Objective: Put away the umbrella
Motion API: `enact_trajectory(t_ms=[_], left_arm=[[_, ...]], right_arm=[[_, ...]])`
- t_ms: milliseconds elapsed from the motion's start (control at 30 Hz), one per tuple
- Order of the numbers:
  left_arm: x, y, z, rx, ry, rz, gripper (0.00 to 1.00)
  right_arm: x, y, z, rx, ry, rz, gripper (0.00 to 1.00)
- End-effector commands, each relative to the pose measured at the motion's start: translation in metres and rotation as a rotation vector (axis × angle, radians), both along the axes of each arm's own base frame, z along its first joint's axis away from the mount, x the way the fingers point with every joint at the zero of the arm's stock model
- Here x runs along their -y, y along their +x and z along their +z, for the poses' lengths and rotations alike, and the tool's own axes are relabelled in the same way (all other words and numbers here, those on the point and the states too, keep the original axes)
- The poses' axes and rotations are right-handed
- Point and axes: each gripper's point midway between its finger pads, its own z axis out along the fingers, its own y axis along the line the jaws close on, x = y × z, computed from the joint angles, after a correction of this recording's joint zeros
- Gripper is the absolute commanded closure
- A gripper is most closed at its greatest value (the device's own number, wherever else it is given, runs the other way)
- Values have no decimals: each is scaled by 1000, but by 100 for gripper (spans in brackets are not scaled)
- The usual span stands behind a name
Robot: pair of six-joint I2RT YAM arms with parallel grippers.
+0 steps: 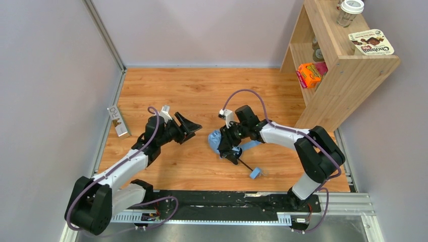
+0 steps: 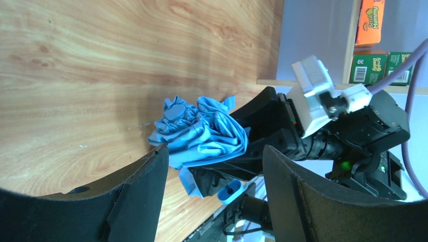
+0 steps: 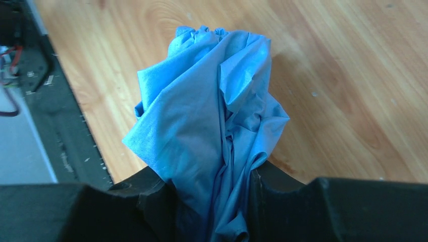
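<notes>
Right end effector [image 1: 225, 145] is clamped on the bunched fabric of the umbrella [image 1: 216, 139]; the right wrist view shows the blue cloth squeezed between its two dark fingers [image 3: 151, 201] and bulging out beyond them. Left end effector [image 1: 194, 127] stands wide apart and holds nothing, aimed across at the bundle from just beside it without touching. The umbrella lies folded near the middle of the counter [image 1: 202, 91], a little toward the right arm, with its thin dark shaft running toward the near edge and ending in a small light blue handle [image 1: 255, 173] that rests on the wood. The counter is a warm orange-brown wood-grain surface, closed in by plain pale grey walls [image 1: 50, 75] on the left, far and right sides. A wooden shelf [image 1: 348, 80] stands at the far right corner, carrying an orange box [image 1: 309, 74] on a lower level and a jar [image 1: 350, 12] with a white lid on top. A small upright carton [image 1: 117, 121] leans by the left wall. A black rail [image 1: 217, 201] runs along the near edge, where both arm bases are bolted.
</notes>
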Motion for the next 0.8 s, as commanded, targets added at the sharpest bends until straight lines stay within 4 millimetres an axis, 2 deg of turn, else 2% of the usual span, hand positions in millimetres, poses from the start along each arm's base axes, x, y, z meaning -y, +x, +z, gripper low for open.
enact_trajectory(t_ms=[0, 33, 67, 200, 367, 500, 533, 567, 600, 633, 767], left_arm=[[14, -4, -5, -43, -111, -48, 25], [18, -4, -11, -69, -133, -62, 25], [22, -3, -8, -73, -176, -60, 25], [36, -4, -15, -115, -254, -91, 25], [55, -13, -28, -170, -266, -117, 24], [50, -18, -35, -188, -264, -61, 24], [47, -19, -28, -169, -270, -52, 24], [42, -20, -39, -201, -232, -25, 24], [40, -20, -31, -184, -229, -16, 24], [38, -23, -39, -220, -189, -13, 24], [44, -21, -22, -218, -209, -43, 23]], right_arm=[[-25, -13, 35, -57, 208, 118, 100], [-27, -11, 36, -60, 219, 117, 100], [-29, -9, 38, -60, 229, 114, 100], [-36, -3, 40, -67, 251, 100, 100], [-36, 4, 38, -54, 234, 70, 100], [-26, 14, 27, -27, 155, 2, 100], [-24, 17, 25, -18, 135, -21, 100], [-21, 21, 23, -2, 110, -45, 100], [-19, 23, 21, 8, 93, -57, 100], [-17, 24, 20, 20, 77, -62, 100], [-18, 27, 23, 62, 35, -75, 100]])
